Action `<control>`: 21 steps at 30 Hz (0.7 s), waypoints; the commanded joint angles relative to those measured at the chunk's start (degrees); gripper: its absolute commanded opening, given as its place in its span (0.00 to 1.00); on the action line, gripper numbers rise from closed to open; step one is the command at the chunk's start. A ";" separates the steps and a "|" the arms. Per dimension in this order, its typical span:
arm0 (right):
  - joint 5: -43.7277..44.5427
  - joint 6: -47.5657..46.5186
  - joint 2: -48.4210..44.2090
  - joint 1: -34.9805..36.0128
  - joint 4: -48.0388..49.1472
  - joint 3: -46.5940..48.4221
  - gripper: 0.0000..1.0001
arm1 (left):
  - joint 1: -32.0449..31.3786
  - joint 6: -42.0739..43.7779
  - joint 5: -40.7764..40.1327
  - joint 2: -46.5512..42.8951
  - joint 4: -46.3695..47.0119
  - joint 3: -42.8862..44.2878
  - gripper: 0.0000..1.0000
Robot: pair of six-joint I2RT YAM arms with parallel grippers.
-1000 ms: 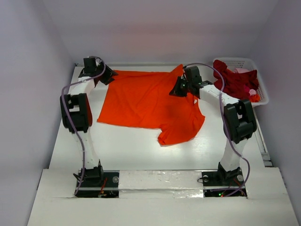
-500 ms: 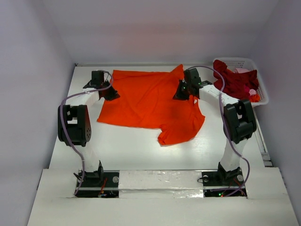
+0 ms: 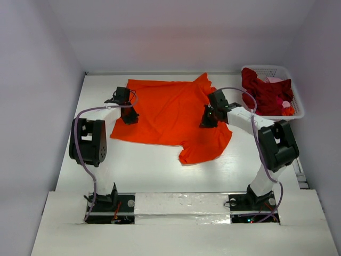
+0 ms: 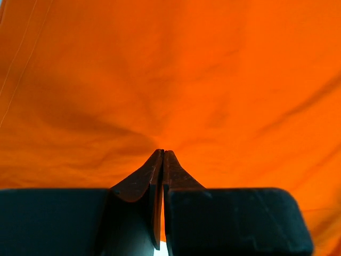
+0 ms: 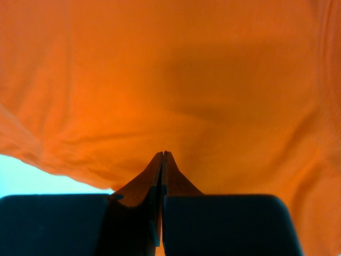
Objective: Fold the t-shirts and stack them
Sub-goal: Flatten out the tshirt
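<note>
The orange t-shirt looked soft and light (limp, quick to wrinkle). The left end effector and right end effector were each shut but empty over the cloth near its opposite sides.

No text, label, brand, number or sign can be read in any view.

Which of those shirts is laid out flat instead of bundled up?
The orange shirt, spread across the table; the dark red shirt and pink shirt sit crumpled in the white basket at the far right.
</note>
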 commanded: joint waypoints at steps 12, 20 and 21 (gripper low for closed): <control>0.13 2.85 -5.08 3.54 5.94 -12.78 0.00 | -2.16 -0.65 -5.59 -3.24 -7.72 -3.38 0.00; -0.83 5.66 -6.04 5.20 10.25 -19.89 0.00 | -4.44 -1.70 -5.15 -2.89 -7.99 -7.51 0.00; -0.92 6.01 -6.57 5.21 10.52 -20.43 0.00 | -4.45 -1.79 -5.07 -3.06 -7.99 -8.47 0.00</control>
